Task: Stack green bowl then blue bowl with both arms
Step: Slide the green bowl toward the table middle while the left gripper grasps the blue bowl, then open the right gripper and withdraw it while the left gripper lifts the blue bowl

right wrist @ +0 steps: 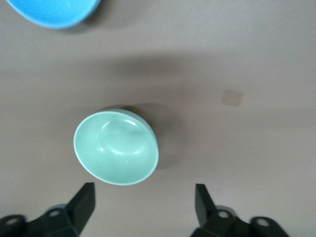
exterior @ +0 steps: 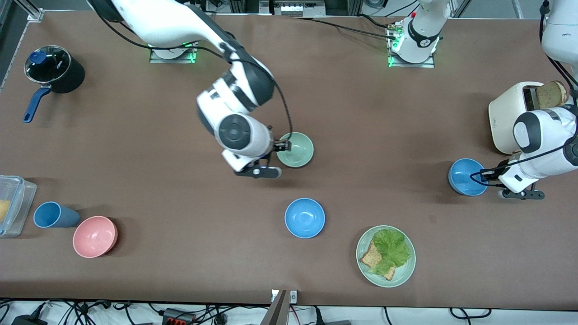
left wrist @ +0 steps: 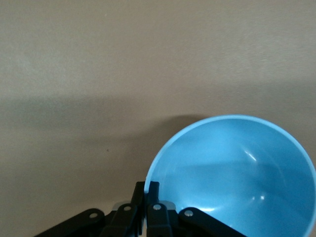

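Note:
The green bowl (exterior: 295, 150) sits upright on the table near the middle. My right gripper (exterior: 279, 148) hangs open well above its rim, on the side toward the right arm's end. In the right wrist view the green bowl (right wrist: 116, 148) lies just past the spread fingertips (right wrist: 88, 190) of the right gripper (right wrist: 143, 190), with nothing between them. My left gripper (exterior: 484, 175) is shut on the rim of a blue bowl (exterior: 466, 177) beside the toaster. The left wrist view shows the left gripper (left wrist: 147, 186) pinching this blue bowl's (left wrist: 237, 173) rim. A second blue bowl (exterior: 305, 218) sits nearer the front camera than the green bowl and also shows in the right wrist view (right wrist: 54, 12).
A green plate (exterior: 406, 266) with lettuce and toast lies near the front edge. A cream toaster (exterior: 508, 115) with bread stands at the left arm's end. A pink bowl (exterior: 95, 236), blue cup (exterior: 54, 215), clear container (exterior: 16, 203) and black pot (exterior: 56, 70) stand at the right arm's end.

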